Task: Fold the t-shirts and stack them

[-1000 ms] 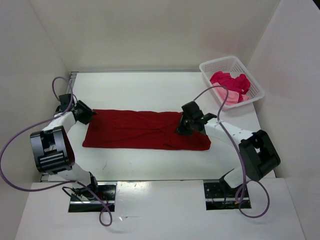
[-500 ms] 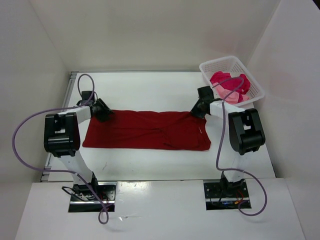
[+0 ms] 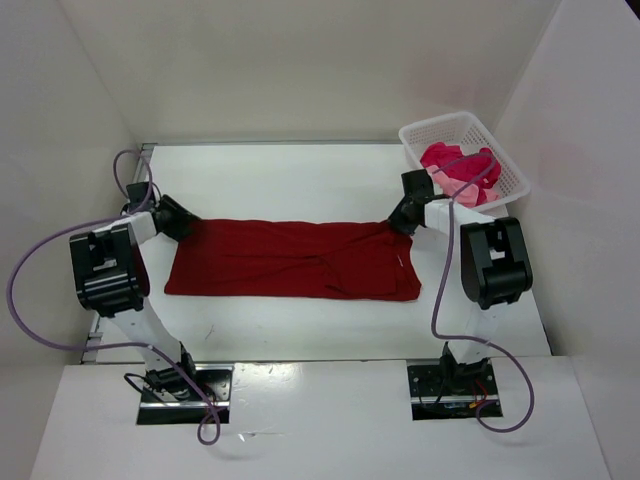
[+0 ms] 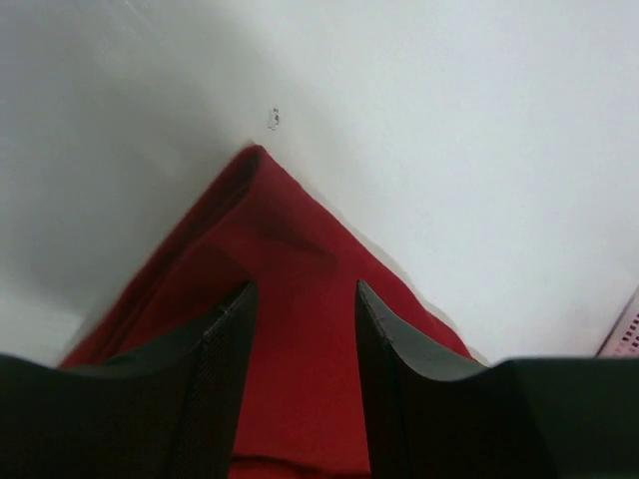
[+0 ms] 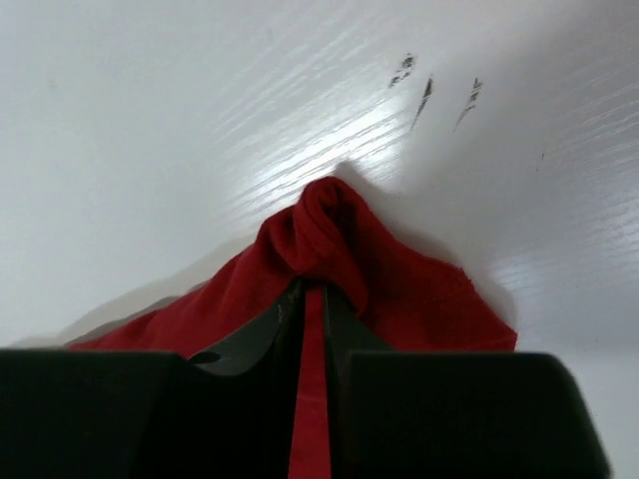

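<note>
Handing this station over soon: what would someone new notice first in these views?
The dark red t-shirt lies as a long band across the middle of the table. The left gripper sits open over its far left corner, while the right gripper pinches the bunched far right corner. A white lattice basket at the table's far right holds a crumpled magenta t-shirt and a pink t-shirt.

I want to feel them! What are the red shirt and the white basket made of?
The red shirt looks like soft, matte cloth: it wrinkles and bunches at one corner. The basket looks like white plastic, probably stiff: its walls are an even lattice of holes.
</note>
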Robot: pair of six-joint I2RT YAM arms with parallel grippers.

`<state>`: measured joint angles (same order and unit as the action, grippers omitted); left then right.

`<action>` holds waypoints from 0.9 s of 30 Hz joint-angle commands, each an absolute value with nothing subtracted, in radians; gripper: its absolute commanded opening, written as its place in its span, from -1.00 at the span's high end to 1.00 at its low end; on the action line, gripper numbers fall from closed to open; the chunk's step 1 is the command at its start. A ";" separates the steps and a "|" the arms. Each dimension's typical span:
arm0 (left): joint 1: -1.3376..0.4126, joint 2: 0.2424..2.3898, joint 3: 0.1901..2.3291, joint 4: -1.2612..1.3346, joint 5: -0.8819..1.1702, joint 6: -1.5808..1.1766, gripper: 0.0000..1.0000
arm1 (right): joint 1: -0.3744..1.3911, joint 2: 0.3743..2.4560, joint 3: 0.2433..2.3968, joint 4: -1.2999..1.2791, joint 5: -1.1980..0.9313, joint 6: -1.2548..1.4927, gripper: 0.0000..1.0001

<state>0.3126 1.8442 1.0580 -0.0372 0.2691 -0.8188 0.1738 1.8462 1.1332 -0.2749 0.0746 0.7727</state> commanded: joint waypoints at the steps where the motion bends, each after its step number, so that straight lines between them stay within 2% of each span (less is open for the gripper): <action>1: 0.321 1.709 1.059 -0.049 0.259 -0.822 -0.03 | 0.196 1.697 1.195 -0.279 0.086 0.750 0.60; 3: 0.321 1.620 1.039 -0.037 0.272 -0.833 -0.05 | 0.219 1.655 1.195 -0.299 0.077 0.750 0.42; 5: 0.292 1.567 1.029 -0.037 0.258 -0.816 -0.05 | 0.238 1.606 1.163 -0.308 0.055 0.750 0.35; 7: 0.238 1.557 1.039 -0.060 0.244 -0.805 -0.05 | 0.270 1.585 1.109 -0.308 0.002 0.750 0.44; 8: 0.221 1.543 1.039 -0.073 0.244 -0.790 -0.05 | 0.317 1.574 1.094 -0.308 0.002 0.750 0.55; 9: 0.187 1.533 1.039 -0.083 0.244 -0.778 -0.01 | 0.348 1.574 1.066 -0.308 -0.008 0.759 0.76; 12: 0.135 1.513 1.039 -0.106 0.253 -0.749 0.11 | 0.449 1.614 1.036 -0.272 -0.021 0.794 0.94; 20: 0.021 1.462 1.040 -0.179 0.278 -0.683 0.62 | 0.497 1.851 1.098 -0.199 -0.035 0.825 0.99; 25: 0.003 1.389 1.006 -0.201 0.299 -0.693 0.62 | 0.497 2.028 1.277 -0.231 -0.012 0.802 0.99; 27: 0.003 1.365 0.994 -0.221 0.308 -0.693 0.62 | 0.488 2.158 1.446 -0.256 -0.026 0.793 0.99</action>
